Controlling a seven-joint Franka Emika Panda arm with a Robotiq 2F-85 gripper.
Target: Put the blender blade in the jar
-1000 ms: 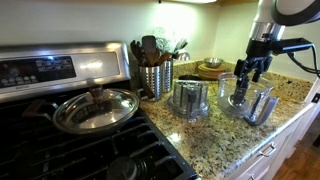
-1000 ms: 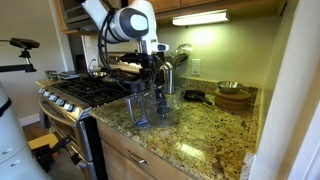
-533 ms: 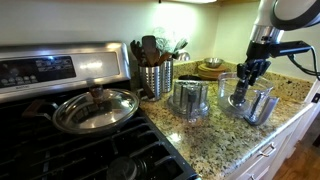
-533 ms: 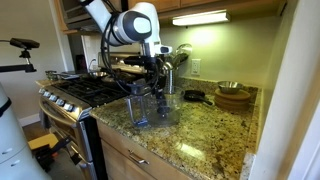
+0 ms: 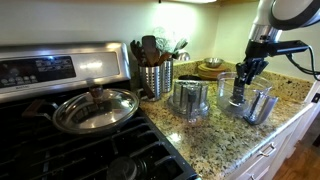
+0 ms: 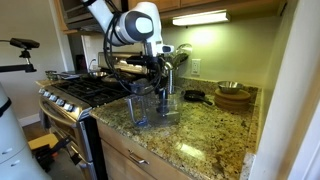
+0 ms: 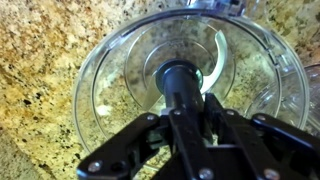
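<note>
The wrist view looks straight down into the clear jar [image 7: 105, 85], which stands on the granite counter. The dark blender blade [image 7: 182, 82] stands upright in the jar's middle, one curved steel cutter showing beside it. My gripper [image 7: 197, 109] is shut on the spindle's top, a finger pressing on each side. In both exterior views the gripper [image 5: 243, 80] [image 6: 160, 84] reaches down into the jar [image 5: 256, 104] [image 6: 150, 110]. Whether the blade's base rests on the jar floor I cannot tell.
A silvery ribbed cylinder [image 5: 190, 98] stands beside the jar, a steel utensil holder [image 5: 155, 76] behind it. A lidded pan [image 5: 95, 108] sits on the stove [image 6: 85, 92]. A steel bowl on round wooden boards is by the wall. The counter edge [image 5: 270, 140] runs close to the jar.
The jaws were open around the spindle a second ago and have closed onto it. The arm has barely shifted; jar and blade stay in place.
</note>
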